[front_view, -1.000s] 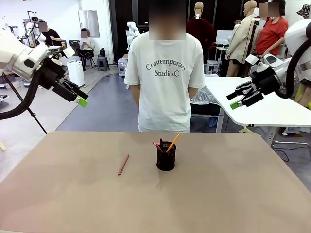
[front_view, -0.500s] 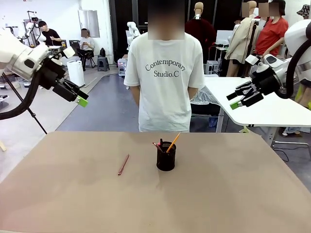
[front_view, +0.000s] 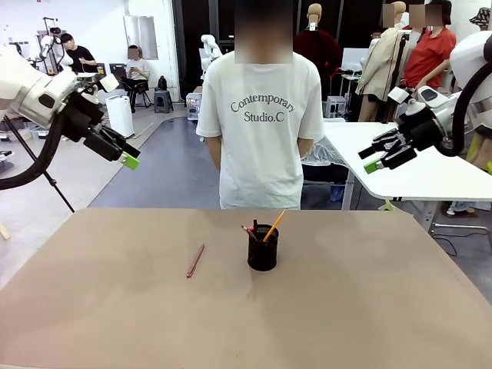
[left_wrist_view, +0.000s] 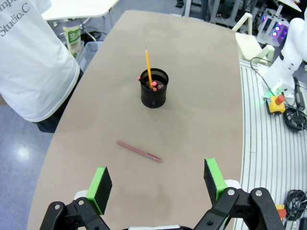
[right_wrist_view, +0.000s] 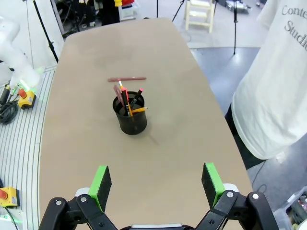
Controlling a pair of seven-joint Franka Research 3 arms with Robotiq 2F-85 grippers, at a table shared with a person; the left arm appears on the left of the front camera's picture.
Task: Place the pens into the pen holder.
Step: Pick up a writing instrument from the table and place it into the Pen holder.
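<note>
The black mesh pen holder (front_view: 263,252) stands upright near the table's middle, with an orange-yellow pencil (front_view: 274,225) and other pens sticking out of it. A reddish-brown pen (front_view: 195,260) lies flat on the table to its left. In the left wrist view that pen (left_wrist_view: 139,151) lies between the holder (left_wrist_view: 154,91) and my left gripper (left_wrist_view: 156,182), which is open and empty, high above the table. The right wrist view shows the holder (right_wrist_view: 130,117) and the lying pen (right_wrist_view: 126,79) beyond it. My right gripper (right_wrist_view: 156,182) is open and empty. Both grippers (front_view: 125,156) (front_view: 377,160) hang raised at the sides.
A person in a white T-shirt (front_view: 261,115) stands at the far edge of the tan table (front_view: 346,307), arms down. A white table (front_view: 415,165) stands behind on the right. People sit and stand farther back.
</note>
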